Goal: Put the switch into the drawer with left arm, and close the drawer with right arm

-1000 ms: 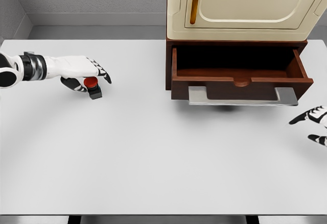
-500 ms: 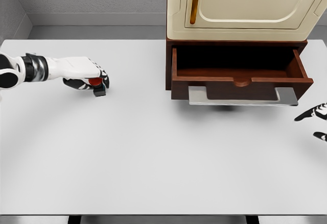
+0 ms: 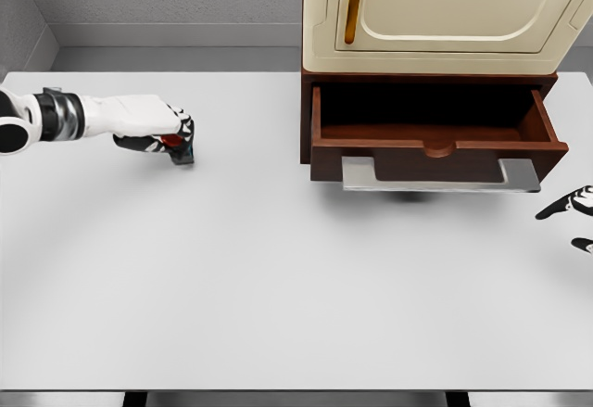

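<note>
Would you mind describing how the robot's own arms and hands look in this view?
The left arm is glossy white with a grey metal ring and a black band at the wrist. The left hand is white with black fingers. Only the right hand shows at the picture's edge, white with black fingertips. No cables are visible.

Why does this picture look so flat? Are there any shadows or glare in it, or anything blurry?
Head view: soft, even light with no glare on the white table; only a faint shadow shows under the open drawer, whose inside is dark. Everything is sharp, including the left robot hand closed on the switch; the right robot hand is cut off by the edge.
</note>
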Action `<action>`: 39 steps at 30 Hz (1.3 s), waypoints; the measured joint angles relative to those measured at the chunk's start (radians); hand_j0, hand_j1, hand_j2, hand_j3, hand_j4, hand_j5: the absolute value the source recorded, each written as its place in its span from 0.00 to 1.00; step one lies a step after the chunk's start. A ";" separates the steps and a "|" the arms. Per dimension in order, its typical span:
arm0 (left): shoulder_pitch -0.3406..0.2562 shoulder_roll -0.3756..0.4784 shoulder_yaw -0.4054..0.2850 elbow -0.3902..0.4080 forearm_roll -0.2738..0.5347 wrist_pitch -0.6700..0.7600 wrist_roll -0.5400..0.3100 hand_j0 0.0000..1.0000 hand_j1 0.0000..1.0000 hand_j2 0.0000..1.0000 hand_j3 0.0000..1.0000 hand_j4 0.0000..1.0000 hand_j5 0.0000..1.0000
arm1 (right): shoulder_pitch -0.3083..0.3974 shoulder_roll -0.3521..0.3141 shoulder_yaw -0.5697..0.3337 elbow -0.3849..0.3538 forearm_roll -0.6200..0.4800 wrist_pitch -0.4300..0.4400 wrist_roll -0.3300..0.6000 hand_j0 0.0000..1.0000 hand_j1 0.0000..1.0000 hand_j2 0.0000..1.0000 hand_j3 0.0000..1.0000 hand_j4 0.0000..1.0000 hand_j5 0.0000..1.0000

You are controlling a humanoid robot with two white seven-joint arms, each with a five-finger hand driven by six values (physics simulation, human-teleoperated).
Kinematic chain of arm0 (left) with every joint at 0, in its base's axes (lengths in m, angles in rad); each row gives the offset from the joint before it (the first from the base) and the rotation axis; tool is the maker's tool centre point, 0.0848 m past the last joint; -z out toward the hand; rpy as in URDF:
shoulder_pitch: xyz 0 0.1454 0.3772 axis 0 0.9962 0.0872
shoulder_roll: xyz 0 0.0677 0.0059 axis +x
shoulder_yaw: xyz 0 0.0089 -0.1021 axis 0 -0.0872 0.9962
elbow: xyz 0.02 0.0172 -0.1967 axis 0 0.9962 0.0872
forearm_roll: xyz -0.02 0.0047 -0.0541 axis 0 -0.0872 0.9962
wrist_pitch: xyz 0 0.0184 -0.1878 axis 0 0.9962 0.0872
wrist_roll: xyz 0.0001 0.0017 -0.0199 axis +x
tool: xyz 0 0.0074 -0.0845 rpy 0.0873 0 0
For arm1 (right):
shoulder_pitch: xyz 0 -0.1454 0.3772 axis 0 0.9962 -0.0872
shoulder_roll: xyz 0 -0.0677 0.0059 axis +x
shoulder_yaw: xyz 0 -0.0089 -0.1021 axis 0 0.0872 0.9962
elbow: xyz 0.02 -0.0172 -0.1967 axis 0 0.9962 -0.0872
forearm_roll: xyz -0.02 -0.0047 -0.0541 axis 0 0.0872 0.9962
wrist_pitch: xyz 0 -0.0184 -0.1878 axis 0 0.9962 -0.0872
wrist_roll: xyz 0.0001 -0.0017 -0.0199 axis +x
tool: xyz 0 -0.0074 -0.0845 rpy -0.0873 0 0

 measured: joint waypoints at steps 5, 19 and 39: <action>-0.008 0.038 -0.001 -0.114 0.061 0.000 0.000 0.33 0.33 0.33 0.33 0.33 0.33 | 0.000 -0.020 0.000 0.000 -0.001 0.000 0.000 0.68 0.68 0.68 0.68 0.68 0.68; -0.071 0.070 -0.004 -0.346 0.182 -0.001 -0.001 0.33 0.33 0.33 0.33 0.33 0.33 | -0.038 -0.023 0.052 0.000 -0.001 0.000 0.000 0.68 0.68 0.68 0.68 0.68 0.68; -0.135 -0.032 -0.003 -0.376 0.278 0.000 0.000 0.33 0.33 0.33 0.33 0.33 0.33 | -0.071 -0.059 0.122 0.000 -0.002 0.000 0.000 0.68 0.68 0.68 0.68 0.68 0.68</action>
